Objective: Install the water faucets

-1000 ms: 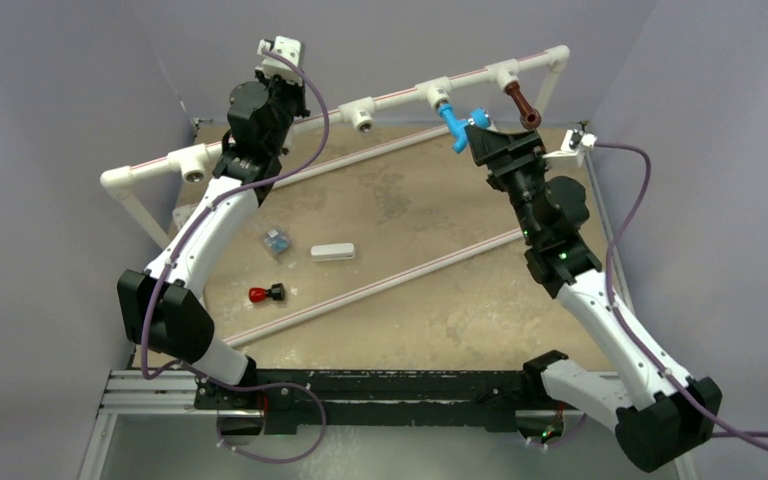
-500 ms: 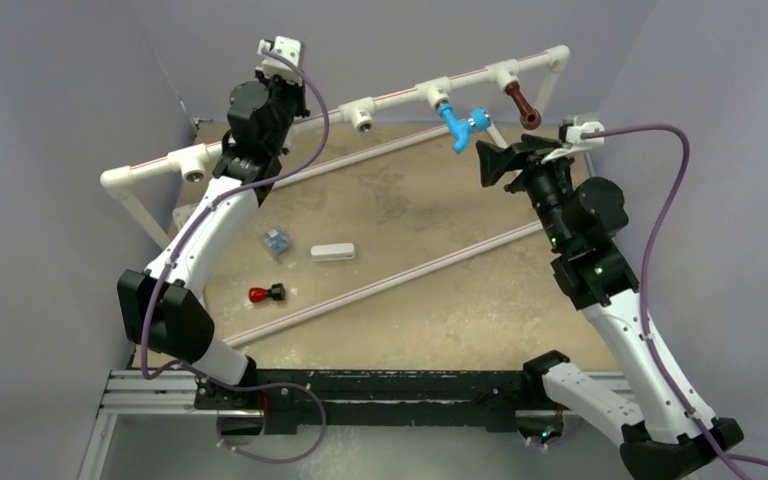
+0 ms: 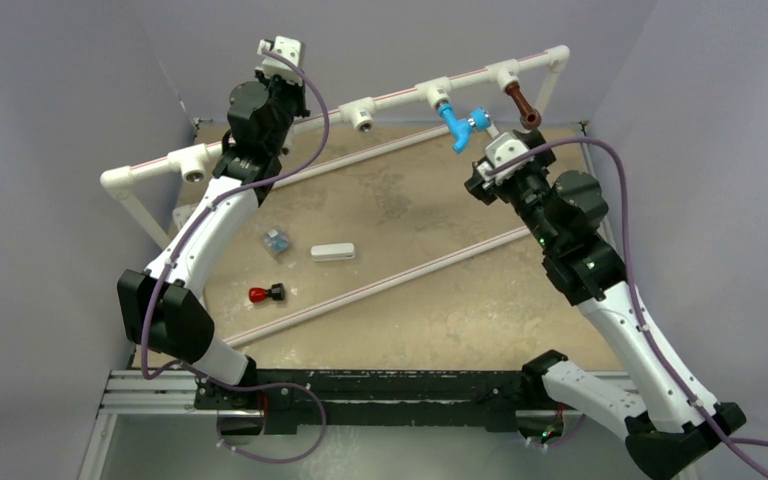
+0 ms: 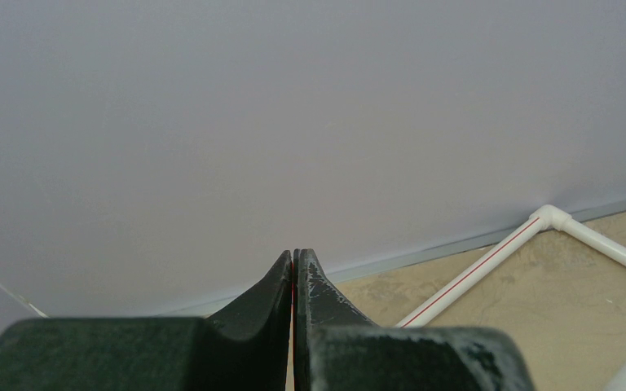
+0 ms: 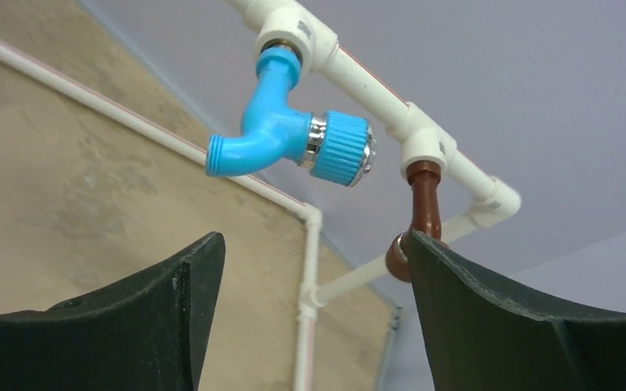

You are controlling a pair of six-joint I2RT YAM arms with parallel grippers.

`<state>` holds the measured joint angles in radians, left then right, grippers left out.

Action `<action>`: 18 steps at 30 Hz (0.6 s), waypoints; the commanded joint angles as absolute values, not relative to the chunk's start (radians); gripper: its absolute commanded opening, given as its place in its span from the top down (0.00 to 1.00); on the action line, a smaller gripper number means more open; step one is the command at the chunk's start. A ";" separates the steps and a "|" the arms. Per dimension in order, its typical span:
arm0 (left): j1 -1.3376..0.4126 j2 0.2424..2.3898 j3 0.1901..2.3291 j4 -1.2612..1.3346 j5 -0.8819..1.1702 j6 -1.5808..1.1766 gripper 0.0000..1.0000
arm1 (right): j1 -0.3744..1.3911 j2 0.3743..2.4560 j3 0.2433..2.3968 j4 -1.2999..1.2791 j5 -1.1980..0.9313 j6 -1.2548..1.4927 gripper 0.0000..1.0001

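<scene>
The bright blue faucet [image 3: 463, 124] hangs from a tee on the raised white pipe, spout to the left; it also shows in the right wrist view [image 5: 281, 134]. The dark brown faucet [image 3: 522, 105] sits in the tee to its right and shows in the right wrist view [image 5: 424, 212]. My right gripper [image 5: 311, 238] is open and empty. It is below the blue faucet and apart from it, and sits just in front of it in the top view [image 3: 484, 178]. My left gripper [image 4: 293, 254] is shut and empty, raised high by the back wall.
Three tees [image 3: 362, 113] [image 3: 192, 165] on the raised pipe have open sockets. On the table lie a white rectangular block [image 3: 332, 252], a small red and black part [image 3: 266, 294] and a small bluish part [image 3: 277, 241]. Two low pipes [image 3: 380, 285] cross the table.
My right gripper has shifted only a little near the blue faucet and its wrist has turned over. The left arm has not moved.
</scene>
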<state>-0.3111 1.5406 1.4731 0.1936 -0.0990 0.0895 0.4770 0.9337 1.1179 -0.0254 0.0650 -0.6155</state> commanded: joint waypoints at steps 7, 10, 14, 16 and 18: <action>-0.333 1.572 1.436 0.055 -0.059 0.101 1.00 | 0.578 0.881 0.939 0.285 0.228 -1.237 0.16; -0.333 1.574 1.436 0.055 -0.060 0.100 1.00 | 0.595 0.892 0.895 0.375 0.257 -1.369 0.17; -0.333 1.574 1.436 0.055 -0.060 0.101 1.00 | 0.605 0.915 0.828 0.521 0.285 -1.554 0.17; -0.333 1.574 1.435 0.055 -0.060 0.103 1.00 | 0.608 0.925 0.815 0.566 0.290 -1.618 0.17; -0.333 1.574 1.434 0.054 -0.061 0.103 1.00 | 0.612 0.938 0.808 0.604 0.287 -1.661 0.17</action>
<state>-0.3111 1.5406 1.4731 0.1936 -0.0994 0.0895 0.6022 0.9215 0.8207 0.4107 0.2523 -1.4509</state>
